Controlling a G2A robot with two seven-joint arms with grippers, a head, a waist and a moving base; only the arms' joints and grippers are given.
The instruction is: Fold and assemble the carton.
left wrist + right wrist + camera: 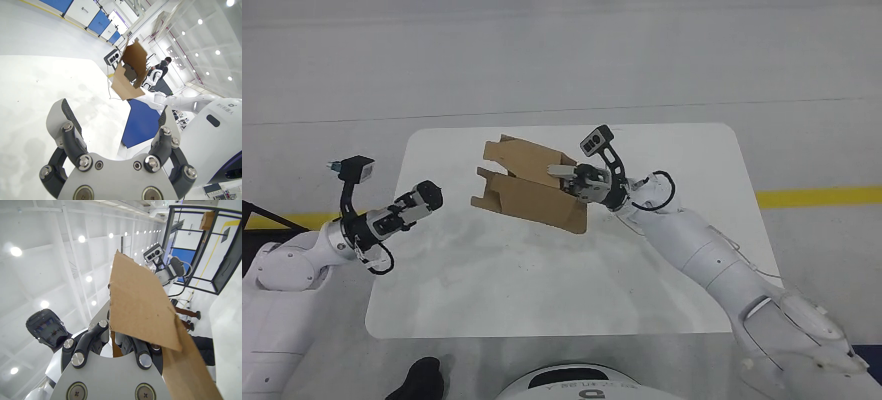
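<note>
Above the table (pixel 542 290), the right claw (pixel 564 177) is pinching the carton (pixel 530 190), half opened into a tube, flaps unfolded; the left claw (pixel 432 194) is hovering spread, well apart.

Bright even overhead light; ceiling lamps (pixel 200 21) glare beyond left gripper (pixel 115 105); table (pixel 37 75) beneath it washed white; wrist-view edges bowed.

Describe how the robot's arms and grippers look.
The left arm and right arm have smooth white rounded shells, with a black cable looped near each wrist and a camera on a black bracket. The left gripper has a silver screwed plate, black links and pale grey fingers with ribbed black pads.
</note>
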